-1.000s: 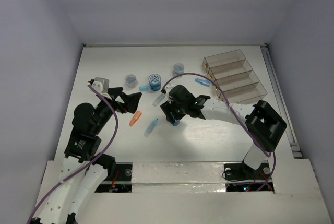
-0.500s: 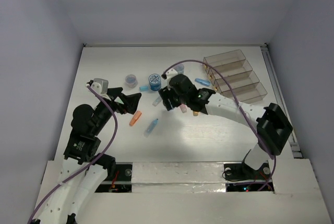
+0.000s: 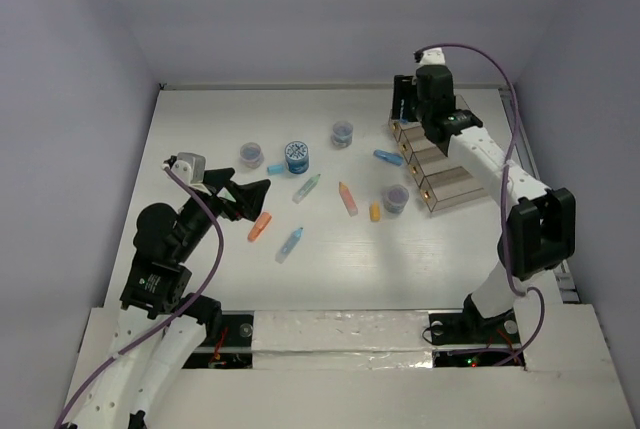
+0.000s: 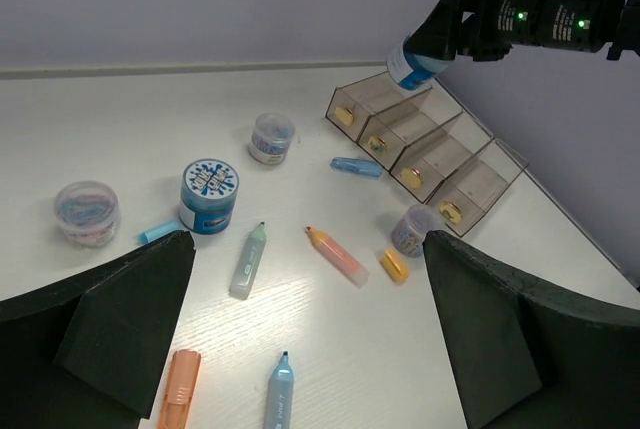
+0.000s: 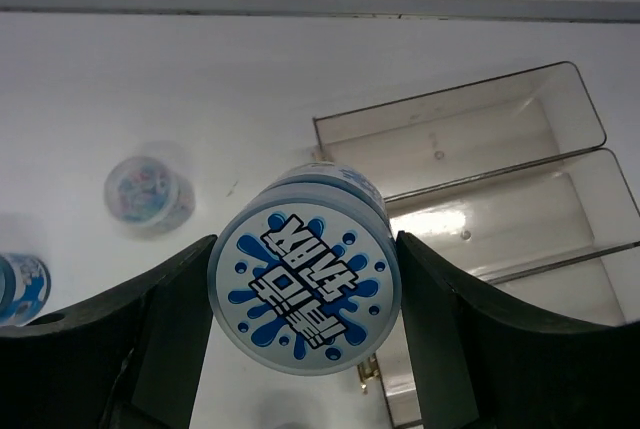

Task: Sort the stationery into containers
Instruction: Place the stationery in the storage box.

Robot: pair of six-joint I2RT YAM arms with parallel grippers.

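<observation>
While hanging above the end of the containers' rearmost bin, grips a blue roll firmly in right tool, seemingly lined up for dropping in. Keeps left tool spread wide, empty, high over the table beside scattered sticks.

The left claw shows as two dark fingers in the lower corners, spread wide above the white surface. Between them lie a green stick, an orange-and-pink stick and a short orange stub. At the bottom edge lie an orange stick and a blue stick.

Left of centre stands a blue roll with a patterned top. A clear jar sits to its left and another jar up and to its right. Right of centre is a rack of four clear bins, with a third jar just beside the nearest bin.

In the upper right, the right claw grips a second blue roll over the rack's far end.
</observation>
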